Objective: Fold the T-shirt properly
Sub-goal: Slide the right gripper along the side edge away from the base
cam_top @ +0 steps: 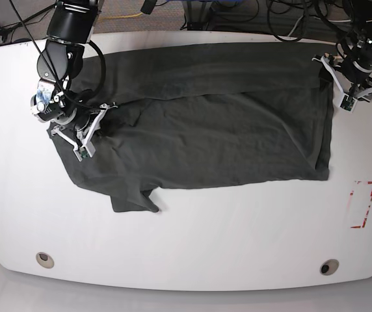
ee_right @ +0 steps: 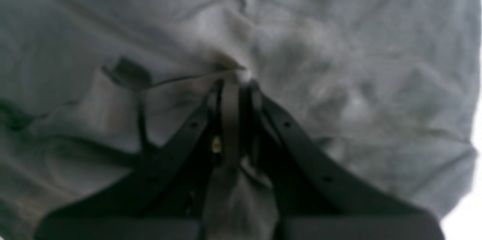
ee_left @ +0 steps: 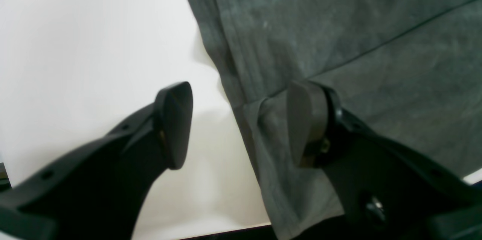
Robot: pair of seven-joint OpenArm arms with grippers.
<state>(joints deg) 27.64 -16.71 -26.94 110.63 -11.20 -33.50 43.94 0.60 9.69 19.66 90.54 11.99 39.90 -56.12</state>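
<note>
No text, brand, number or readable label shows in any of the three views. The only sign-like mark is a red dashed rectangle (cam_top: pixel 361 205) on the white table (cam_top: pixel 238 240) near its edge in the base view — an outline only, with no letters or figures inside it that can be made out. The T-shirt (cam_top: pixel 225 123) shows plain dark cloth in both wrist views and from the base view — no print and no legible tag.
</note>
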